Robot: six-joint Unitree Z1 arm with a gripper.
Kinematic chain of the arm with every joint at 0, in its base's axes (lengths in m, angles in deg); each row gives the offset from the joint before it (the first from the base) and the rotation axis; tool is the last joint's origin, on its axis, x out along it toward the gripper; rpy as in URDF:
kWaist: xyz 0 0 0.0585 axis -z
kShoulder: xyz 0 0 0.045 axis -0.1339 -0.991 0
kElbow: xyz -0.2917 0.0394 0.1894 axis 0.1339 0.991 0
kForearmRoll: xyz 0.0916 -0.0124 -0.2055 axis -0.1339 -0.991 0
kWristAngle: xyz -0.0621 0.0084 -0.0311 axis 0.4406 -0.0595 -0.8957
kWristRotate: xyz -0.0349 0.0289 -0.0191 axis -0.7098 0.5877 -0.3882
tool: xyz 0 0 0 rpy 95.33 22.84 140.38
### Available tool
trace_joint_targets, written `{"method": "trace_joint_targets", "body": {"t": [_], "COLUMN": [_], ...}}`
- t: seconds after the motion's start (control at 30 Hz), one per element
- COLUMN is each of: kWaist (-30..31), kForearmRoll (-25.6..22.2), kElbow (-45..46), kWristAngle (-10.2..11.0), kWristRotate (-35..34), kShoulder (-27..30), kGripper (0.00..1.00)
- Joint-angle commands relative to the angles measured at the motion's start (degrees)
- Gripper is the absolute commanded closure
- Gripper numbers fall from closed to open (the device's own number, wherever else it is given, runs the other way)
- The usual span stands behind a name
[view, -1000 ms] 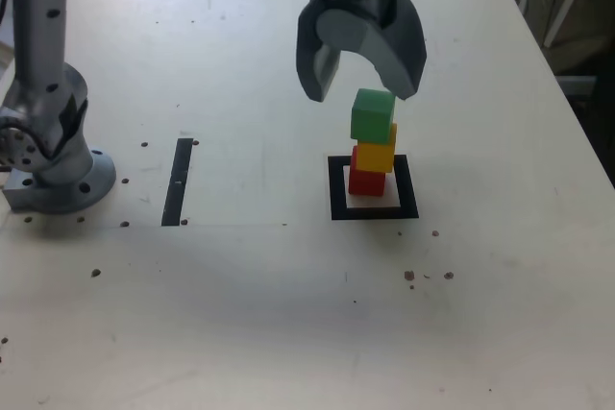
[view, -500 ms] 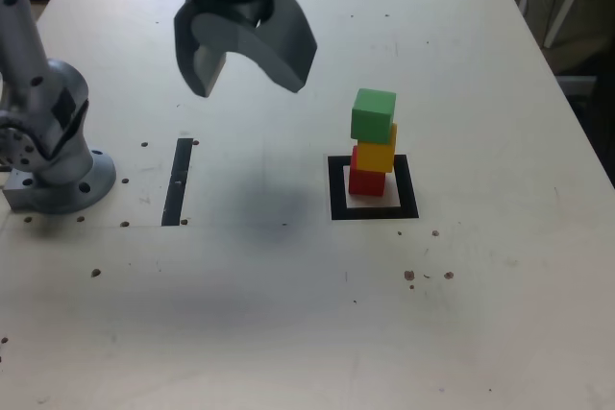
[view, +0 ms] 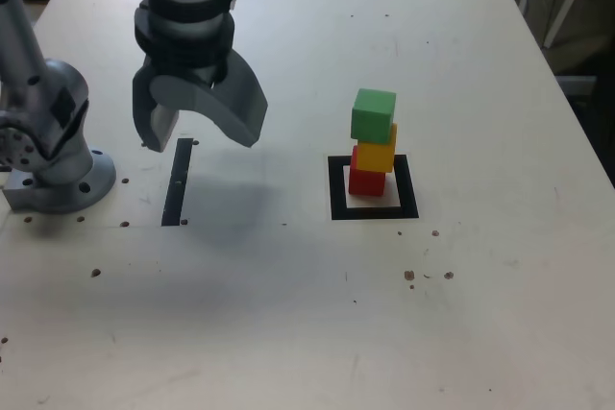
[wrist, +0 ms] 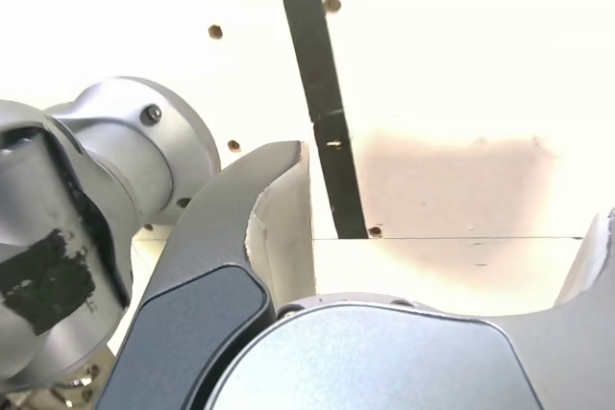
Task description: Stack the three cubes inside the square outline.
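Observation:
The three cubes stand as one tower in the exterior view: the red cube (view: 366,180) at the bottom, the yellow cube (view: 377,155) on it, the green cube (view: 373,114) on top, a little off-centre. The tower rests inside the black square outline (view: 336,189). My gripper (view: 197,133) hangs well to the exterior view's left of the tower, above the narrow black strip (view: 176,182), jaws wide open and empty. In the wrist view my gripper (wrist: 442,228) shows only bare table between its fingers (wrist: 259,237); the cubes are out of that view.
The arm's grey base (view: 53,156) stands at the exterior view's left edge and shows in the wrist view (wrist: 106,208) too. The black strip (wrist: 327,122) lies under the gripper. Small dark specks dot the white table (view: 288,314). Table edges run along the far and right sides.
The gripper has swung from above the green cube to the exterior view's left and dropped lower over the black strip. Its jaws are still wide open. The tower has not moved.

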Motion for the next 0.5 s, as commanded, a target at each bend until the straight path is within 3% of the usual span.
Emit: {"method": "trace_joint_targets", "body": {"t": [0.0,0.2,0.47], "kWaist": [0.03,0.03,0.03], "kForearmRoll": [0.98,5.59,7.16], "kElbow": [1.21,5.99,7.91], "kWristAngle": [-0.73,-3.43,-3.78], "kWristRotate": [-0.41,-0.84,-0.84], "kShoulder": [0.32,0.06,-0.22], "kGripper": [0.0,0.0,0.0]}}
